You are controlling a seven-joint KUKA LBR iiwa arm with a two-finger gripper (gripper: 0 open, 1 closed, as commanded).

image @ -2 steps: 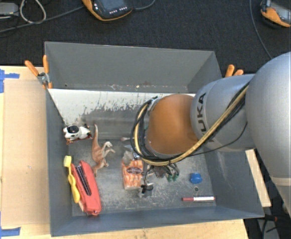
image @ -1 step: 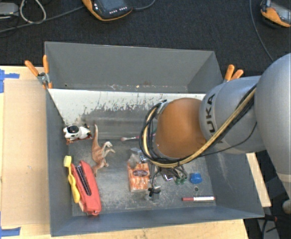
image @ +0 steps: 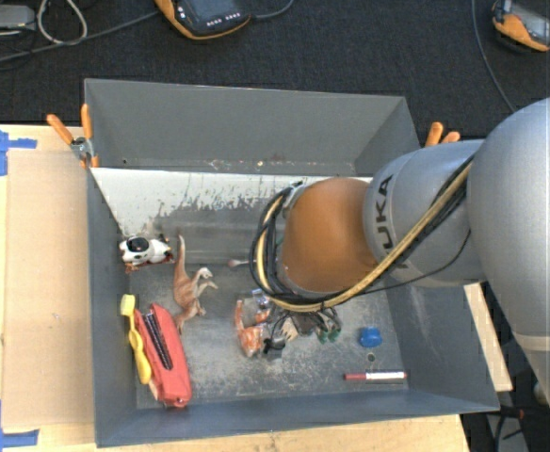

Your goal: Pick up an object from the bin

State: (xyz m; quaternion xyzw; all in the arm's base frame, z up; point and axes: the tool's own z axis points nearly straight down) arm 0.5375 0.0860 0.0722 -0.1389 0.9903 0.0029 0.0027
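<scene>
My gripper (image: pixel 283 330) is low in the middle of the bin, mostly hidden under the arm's orange cover. Right against its left side lies a small orange and brown lumpy thing (image: pixel 249 330); I cannot tell whether the gripper holds it. A small green piece (image: pixel 329 333) shows just right of the gripper. A tan toy dinosaur (image: pixel 192 292) stands a little further left.
A red flat case (image: pixel 165 354) with a yellow strip (image: pixel 136 339) beside it lies at the bin's front left. A black and white toy animal (image: pixel 144 250) sits by the left wall. A blue cap (image: pixel 370 337) and a red and white pen (image: pixel 377 377) lie at the front right.
</scene>
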